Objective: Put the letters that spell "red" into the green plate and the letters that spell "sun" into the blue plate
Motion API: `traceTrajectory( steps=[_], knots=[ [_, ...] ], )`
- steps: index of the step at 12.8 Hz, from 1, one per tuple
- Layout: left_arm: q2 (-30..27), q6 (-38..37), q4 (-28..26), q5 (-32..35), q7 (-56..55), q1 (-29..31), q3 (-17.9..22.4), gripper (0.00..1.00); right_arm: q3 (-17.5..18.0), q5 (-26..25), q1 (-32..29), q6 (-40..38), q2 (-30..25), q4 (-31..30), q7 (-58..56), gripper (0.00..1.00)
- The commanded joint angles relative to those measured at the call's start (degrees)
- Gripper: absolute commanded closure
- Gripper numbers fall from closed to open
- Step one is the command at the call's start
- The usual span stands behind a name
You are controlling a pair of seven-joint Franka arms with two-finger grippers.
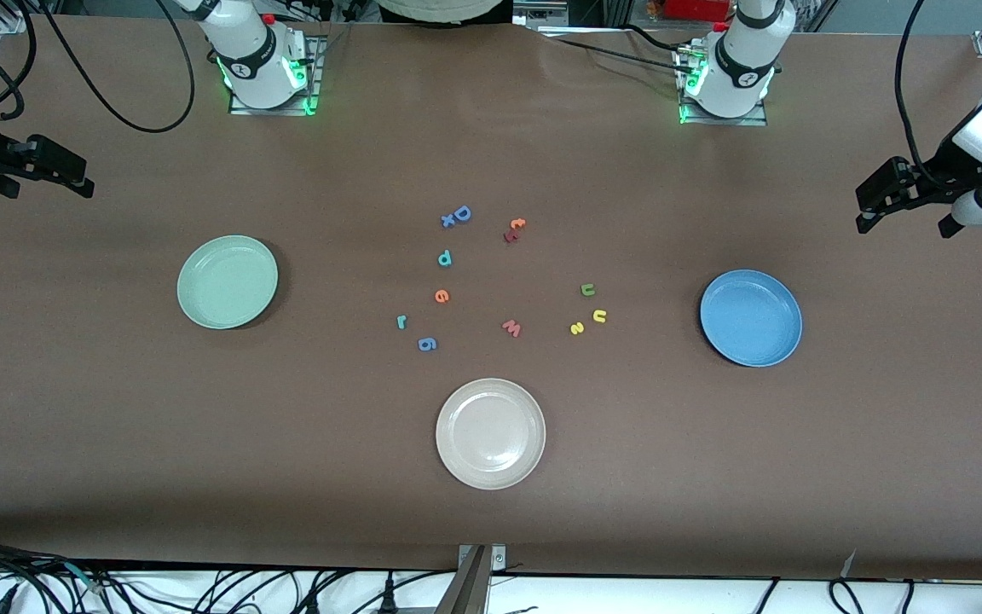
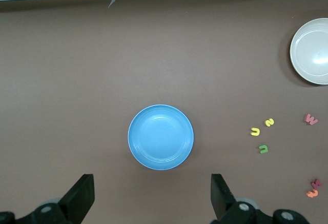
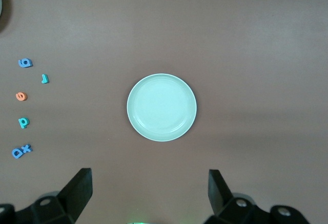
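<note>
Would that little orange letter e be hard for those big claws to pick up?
Probably fiddly: the orange e lies flat on the table and looks thin. It seems light, so a nudge would likely slide it, not roll it.

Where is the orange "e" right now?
Front view: the orange "e" lies on the table between the teal "d" and the blue "6", outside every plate.
</note>
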Motion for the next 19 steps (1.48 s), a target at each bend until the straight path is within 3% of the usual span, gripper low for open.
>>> traceTrajectory(
  steps=[1,19],
  knots=[
    [0.2,-0.8,0.7,-1.4,0.6,0.1,0.6,0.00,-0.3,0.6,0.1,1.8,-1.2,-1.5,0.8,0.00],
    [0.2,-0.8,1.0,-1.5,0.6,0.0,0.5,0.00,-0.5,0.5,0.4,0.7,-0.8,-1.4,0.6,0.00]
  ],
)
